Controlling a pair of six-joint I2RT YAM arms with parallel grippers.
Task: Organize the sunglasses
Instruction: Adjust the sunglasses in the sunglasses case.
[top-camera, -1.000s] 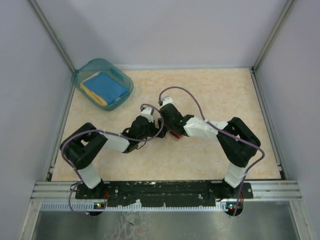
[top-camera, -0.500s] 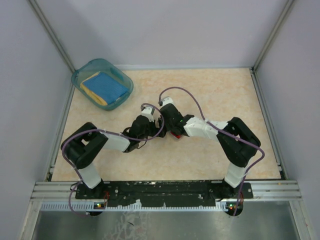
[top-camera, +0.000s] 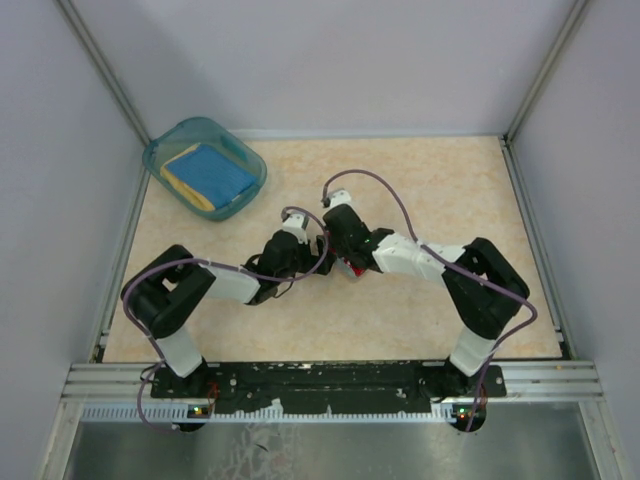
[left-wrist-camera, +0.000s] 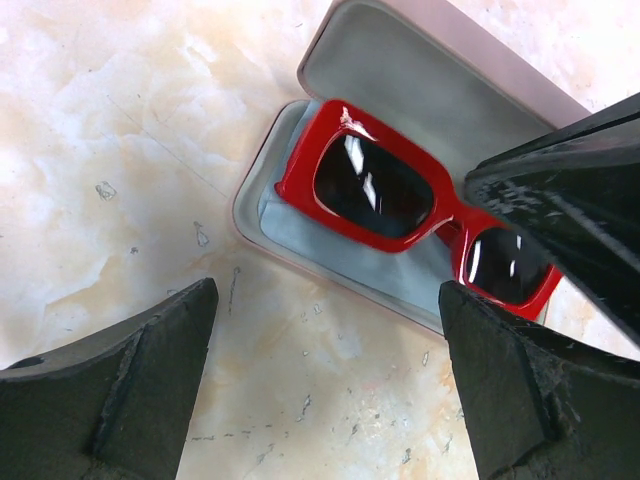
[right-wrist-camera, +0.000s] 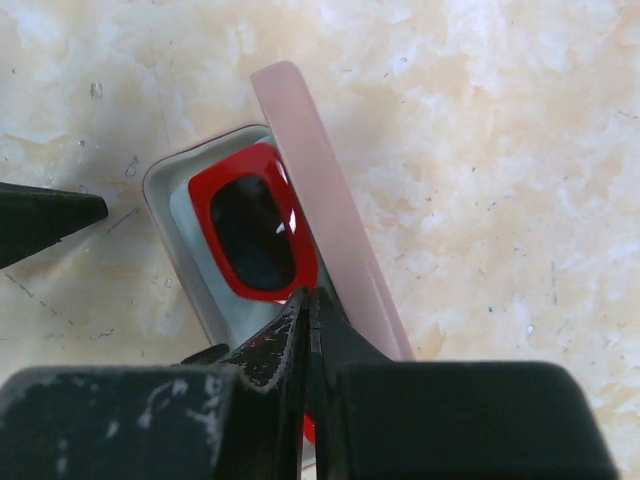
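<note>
Left pincer (left-wrist-camera: 328, 300): we see its fingers (left-wrist-camera: 150, 375) spread wide apart with nothing between them but bare table and the near edge of the case.
Right pincer (right-wrist-camera: 308, 305): its fingers are closed together into a single point. That point meets the red frame by the bridge, and we cannot tell whether it nips anything.
Sunglasses (left-wrist-camera: 385, 190): they lie lenses up in the lower half of the case, right under the right pincer's tip and just ahead of the left pincer's gap.
Case (left-wrist-camera: 430, 85): pink and open, its lid raised on the side of the sunglasses away from the left pincer.
Table (top-camera: 450, 190): marbled beige, carrying the case below both pincers.
Tub (top-camera: 150, 155): teal and see-through, well apart from both pincers, beyond the left one. It holds a blue cloth (top-camera: 210, 172).
</note>
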